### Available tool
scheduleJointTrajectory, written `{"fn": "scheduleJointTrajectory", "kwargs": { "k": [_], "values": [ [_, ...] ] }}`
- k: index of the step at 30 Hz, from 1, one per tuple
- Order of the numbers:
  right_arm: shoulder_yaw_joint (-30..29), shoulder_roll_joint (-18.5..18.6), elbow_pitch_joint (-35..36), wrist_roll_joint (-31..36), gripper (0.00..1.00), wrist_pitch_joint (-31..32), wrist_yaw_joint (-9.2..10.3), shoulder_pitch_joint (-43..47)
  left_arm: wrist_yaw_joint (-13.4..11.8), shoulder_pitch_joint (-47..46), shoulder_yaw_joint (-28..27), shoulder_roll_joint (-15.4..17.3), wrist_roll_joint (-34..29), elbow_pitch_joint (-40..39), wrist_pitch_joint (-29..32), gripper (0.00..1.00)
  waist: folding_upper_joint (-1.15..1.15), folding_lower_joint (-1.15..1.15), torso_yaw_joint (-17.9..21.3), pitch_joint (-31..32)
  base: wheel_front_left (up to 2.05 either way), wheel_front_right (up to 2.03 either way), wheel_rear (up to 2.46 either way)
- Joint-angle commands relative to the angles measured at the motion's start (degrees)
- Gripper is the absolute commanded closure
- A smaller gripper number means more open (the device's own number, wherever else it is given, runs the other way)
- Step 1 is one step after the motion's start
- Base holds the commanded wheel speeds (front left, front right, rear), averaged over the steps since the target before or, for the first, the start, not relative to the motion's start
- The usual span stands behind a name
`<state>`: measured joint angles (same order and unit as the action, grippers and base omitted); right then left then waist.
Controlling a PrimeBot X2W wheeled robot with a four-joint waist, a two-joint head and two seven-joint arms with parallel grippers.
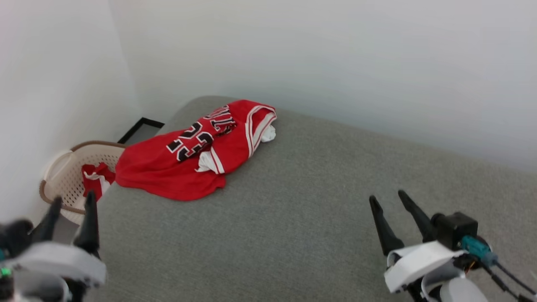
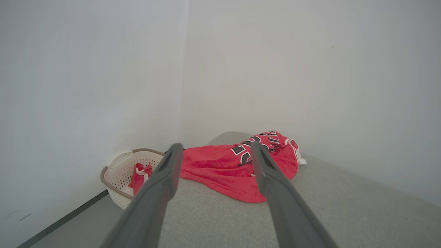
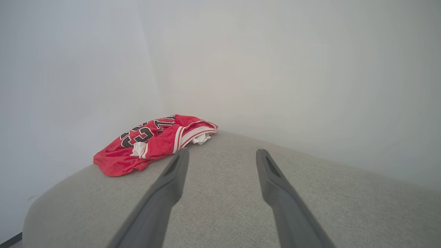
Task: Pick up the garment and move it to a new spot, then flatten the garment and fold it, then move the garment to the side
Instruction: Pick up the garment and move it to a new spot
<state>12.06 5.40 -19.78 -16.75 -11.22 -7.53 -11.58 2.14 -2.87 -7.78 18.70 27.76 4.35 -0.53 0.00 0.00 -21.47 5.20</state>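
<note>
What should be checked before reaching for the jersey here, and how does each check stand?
1. Left gripper open, empty: ok.
2. Right gripper open, empty: ok.
3. Garment unobstructed on the grey cushion: ok.
4. Garment lying flat: not ok, bunched up.
5. Bare cushion nearby for a new spot: ok.
6. Garment's edge apart from the basket: cannot tell.

We see the garment (image 1: 155,167) red, its trim striped white-and-red, its lettering black outlined white; cushion (image 1: 293,209) grey; basket (image 1: 67,180) cream, brown-rimmed.
</note>
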Motion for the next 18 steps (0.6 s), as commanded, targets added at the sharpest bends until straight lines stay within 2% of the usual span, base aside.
{"fn": "scheduleJointTrajectory", "kwargs": {
  "k": [1, 9, 13, 18],
  "values": [
    [0.05, 0.43, 0.45, 0.56, 0.0, 0.2, 0.08, -1.13, 0.38, -1.43, -0.16, 0.48, 0.69, 0.17, 0.46, 0.0, 0.0, 0.0, 3.3, -3.92, 0.0, 0.0, 0.0],
    [-1.19, 1.58, 4.45, 3.66, 0.0, 2.77, 0.08, -6.7, 4.08, -17.57, -1.19, 6.44, 8.64, 9.25, 7.69, 0.0, 0.0, 0.0, 9.81, -15.31, 0.0, 0.0, 0.0],
    [-1.67, 1.37, 6.51, 5.33, 0.0, 3.66, 0.08, -9.06, 4.9, -25.63, -1.13, 10.0, 13.17, 15.81, 12.15, 0.0, 0.0, 0.0, 13.25, -20.75, 0.0, 0.0, 0.0],
    [-2.69, 1.08, 8.75, 6.65, 0.0, 4.39, 0.08, -10.8, 5.29, -34.38, 0.88, 13.72, 15.86, 23.6, 16.3, 0.0, 0.0, 0.0, 16.42, -26.29, 0.0, 0.0, 0.0]
  ]
}}
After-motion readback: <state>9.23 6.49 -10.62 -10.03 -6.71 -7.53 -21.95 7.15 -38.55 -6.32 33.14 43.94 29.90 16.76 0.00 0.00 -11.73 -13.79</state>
